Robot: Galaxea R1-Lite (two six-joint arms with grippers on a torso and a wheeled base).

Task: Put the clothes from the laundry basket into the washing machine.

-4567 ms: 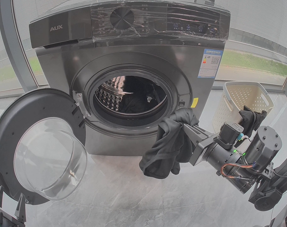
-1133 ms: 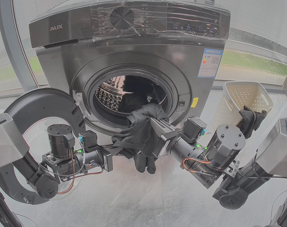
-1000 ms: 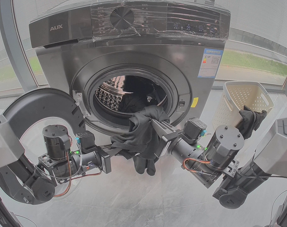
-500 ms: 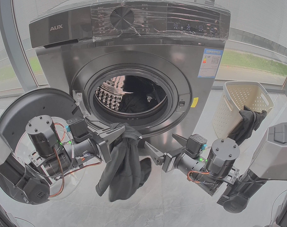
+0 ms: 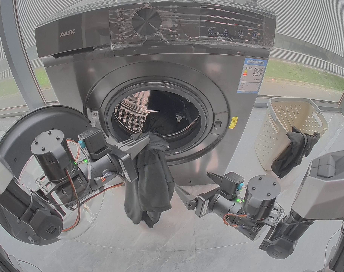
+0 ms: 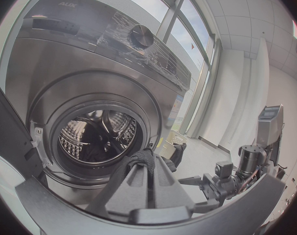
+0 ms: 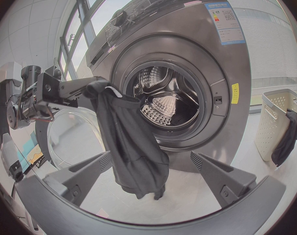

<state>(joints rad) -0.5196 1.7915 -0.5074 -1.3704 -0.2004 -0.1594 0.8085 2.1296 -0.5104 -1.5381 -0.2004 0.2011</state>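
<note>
My left gripper [image 5: 143, 141] is shut on a dark grey garment [image 5: 151, 182], which hangs down in front of the lower left rim of the washing machine's [image 5: 153, 76] open drum mouth [image 5: 157, 118]. The same garment [image 7: 129, 141] drapes from the left gripper [image 7: 89, 84] in the right wrist view. In the left wrist view the shut left gripper [image 6: 148, 167] pinches the cloth [image 6: 142, 157]. Dark clothes lie inside the drum [image 5: 160, 121]. My right gripper [image 5: 196, 187] is open and holds nothing, low in front of the machine. Its fingers [image 7: 220, 173] are spread wide.
The round door [image 5: 40, 163] stands swung open at the left. A cream laundry basket [image 5: 289, 121] leans to the right of the machine, with a dark garment [image 5: 294, 152] draped over its rim. Grey tiled floor [image 5: 179, 242] lies in front.
The garment passed from my right gripper to my left; the right gripper opened and dropped back. Since half a second ago the left gripper has lifted the garment toward the drum mouth.
</note>
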